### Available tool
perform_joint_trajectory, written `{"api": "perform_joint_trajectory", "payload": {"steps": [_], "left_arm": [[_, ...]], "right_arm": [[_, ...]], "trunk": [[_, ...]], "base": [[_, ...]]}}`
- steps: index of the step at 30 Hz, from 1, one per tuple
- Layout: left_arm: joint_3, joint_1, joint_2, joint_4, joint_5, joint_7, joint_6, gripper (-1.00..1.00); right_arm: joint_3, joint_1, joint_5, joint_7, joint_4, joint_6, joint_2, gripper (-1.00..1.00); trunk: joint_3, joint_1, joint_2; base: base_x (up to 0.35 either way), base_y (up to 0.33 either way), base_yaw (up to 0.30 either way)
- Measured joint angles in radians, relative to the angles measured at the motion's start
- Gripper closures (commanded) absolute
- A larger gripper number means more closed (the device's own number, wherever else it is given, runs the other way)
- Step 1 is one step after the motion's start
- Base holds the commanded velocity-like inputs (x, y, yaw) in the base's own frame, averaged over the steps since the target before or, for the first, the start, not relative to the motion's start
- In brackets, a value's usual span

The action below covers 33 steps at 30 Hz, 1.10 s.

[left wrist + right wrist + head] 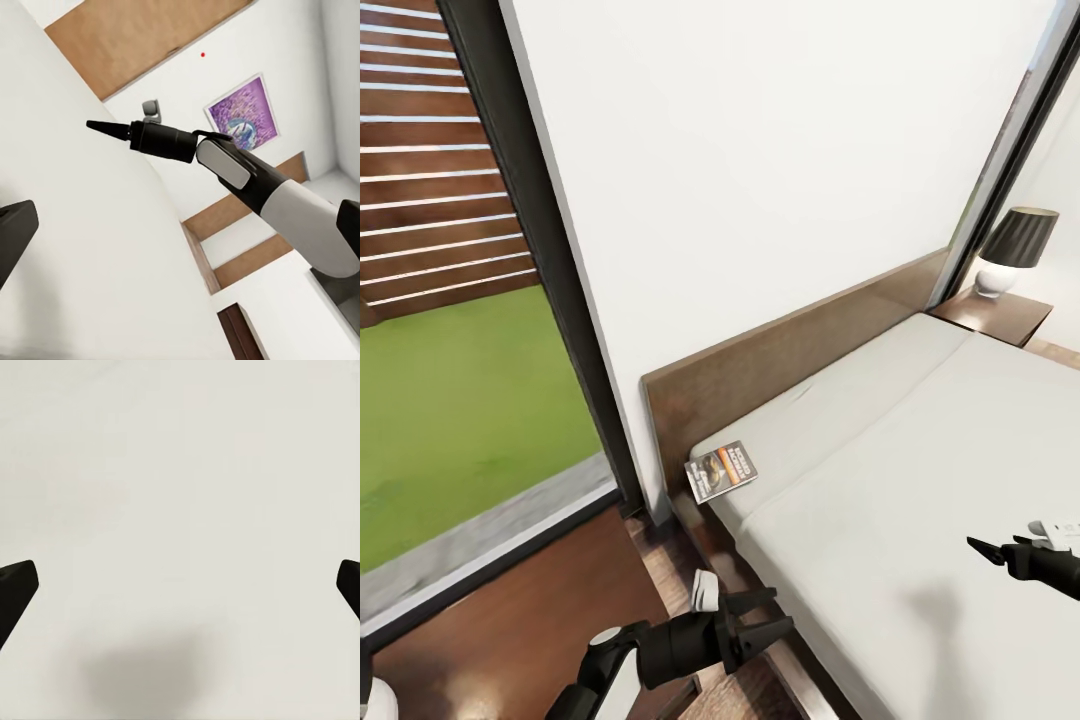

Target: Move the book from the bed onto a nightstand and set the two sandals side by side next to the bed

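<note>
Left end effector below book

1. The left arm enters from the lower edge of the head view, its white forearm running into a black wrist; the left gripper points right and slightly up, its two dark fingers spread apart with nothing between them.
2. The right gripper reaches in from the right edge, pointing left; in the right wrist view its fingertips stand wide apart, holding nothing.
</note>
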<state>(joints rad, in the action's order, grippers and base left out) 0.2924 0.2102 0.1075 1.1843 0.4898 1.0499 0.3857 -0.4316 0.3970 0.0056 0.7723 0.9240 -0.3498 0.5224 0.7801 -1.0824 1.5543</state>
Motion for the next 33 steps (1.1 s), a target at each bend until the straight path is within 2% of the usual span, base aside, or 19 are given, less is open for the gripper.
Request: {"api": "perform_joint_trajectory", "payload": {"steps": [7, 33], "left_arm": [[0.0, 0.0, 0.0, 0.0, 0.0, 0.0, 0.0, -1.0], [0.0, 0.0, 0.0, 0.0, 0.0, 0.0, 0.0, -1.0]], "right_arm": [[0.0, 0.0, 0.0, 0.0, 0.012, 0.0, -0.001, -1.0], [0.001, 0.0, 0.0, -0.001, 0.012, 0.0, -0.001, -1.0]], "trunk": [[0.001, 0.0, 0.0], [0.015, 0.0, 0.0]], "base": [[0.0, 0.0, 0.087], [0.0, 0.0, 0.266]]}}
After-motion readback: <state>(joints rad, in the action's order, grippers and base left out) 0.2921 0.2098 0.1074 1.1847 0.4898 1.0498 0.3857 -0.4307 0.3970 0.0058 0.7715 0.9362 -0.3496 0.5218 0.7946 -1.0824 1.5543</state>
